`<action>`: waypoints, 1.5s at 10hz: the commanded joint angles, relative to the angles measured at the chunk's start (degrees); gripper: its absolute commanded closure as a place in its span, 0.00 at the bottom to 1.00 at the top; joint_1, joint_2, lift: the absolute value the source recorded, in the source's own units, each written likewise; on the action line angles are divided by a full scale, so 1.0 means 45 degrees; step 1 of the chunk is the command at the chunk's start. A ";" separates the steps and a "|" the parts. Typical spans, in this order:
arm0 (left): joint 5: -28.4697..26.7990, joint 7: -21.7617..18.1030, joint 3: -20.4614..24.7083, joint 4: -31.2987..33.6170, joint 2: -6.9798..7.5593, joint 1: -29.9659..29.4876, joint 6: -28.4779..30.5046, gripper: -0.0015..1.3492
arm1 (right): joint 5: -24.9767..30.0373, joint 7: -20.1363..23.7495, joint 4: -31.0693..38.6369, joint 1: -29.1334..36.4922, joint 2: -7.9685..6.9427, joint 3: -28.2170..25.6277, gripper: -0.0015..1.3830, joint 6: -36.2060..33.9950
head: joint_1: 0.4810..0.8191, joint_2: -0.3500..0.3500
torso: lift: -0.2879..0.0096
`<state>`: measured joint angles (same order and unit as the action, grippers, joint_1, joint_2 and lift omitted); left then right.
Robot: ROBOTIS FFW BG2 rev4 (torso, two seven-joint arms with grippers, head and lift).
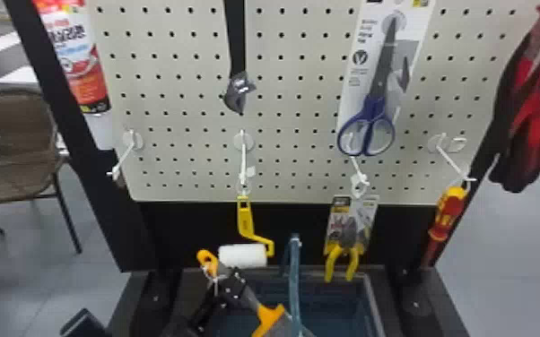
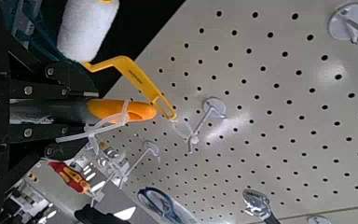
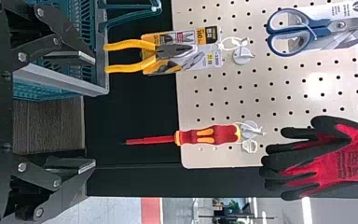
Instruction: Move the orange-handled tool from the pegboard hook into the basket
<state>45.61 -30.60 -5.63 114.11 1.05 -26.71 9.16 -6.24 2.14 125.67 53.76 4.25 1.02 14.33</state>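
Looks like smooth, faintly glossy plastic on the orange-handled tool [image 2: 98, 108], hard yellow plastic on the roller frame [image 2: 142, 83], fuzzy fabric on the white roller [image 2: 87, 30]. Shows a smooth, shiny face on the pegboard [image 2: 261, 135], grey metal on the scissor blades [image 1: 383, 67], ribbed teal plastic on the basket [image 3: 87, 16], matt cloth on the red gloves [image 3: 338, 163]

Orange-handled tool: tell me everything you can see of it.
The orange-handled tool has a dark grey grip with a smooth, plastic-looking orange end, pierced by a hole. A whitish tie loops through it. Lower down, an orange section meets a flat grey part, cut off by the head view's bottom edge. It slants, orange end up and to the left, in the left pincer, which clamps the grip. The basket handle appears beside the lower part; contact is unclear.
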 commanded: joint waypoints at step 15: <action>0.0332 -0.0407 -0.1229 -0.2155 0.0645 0.1006 -0.0766 0.37 | 0.0000 0.0013 -0.0004 0.0010 -0.0007 -0.0012 0.35 0.0000 | 0.20 0.50 | 0.63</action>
<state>47.12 -32.41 -11.27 104.39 4.03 -22.14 5.62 -6.29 2.15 125.68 53.87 4.25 0.96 14.33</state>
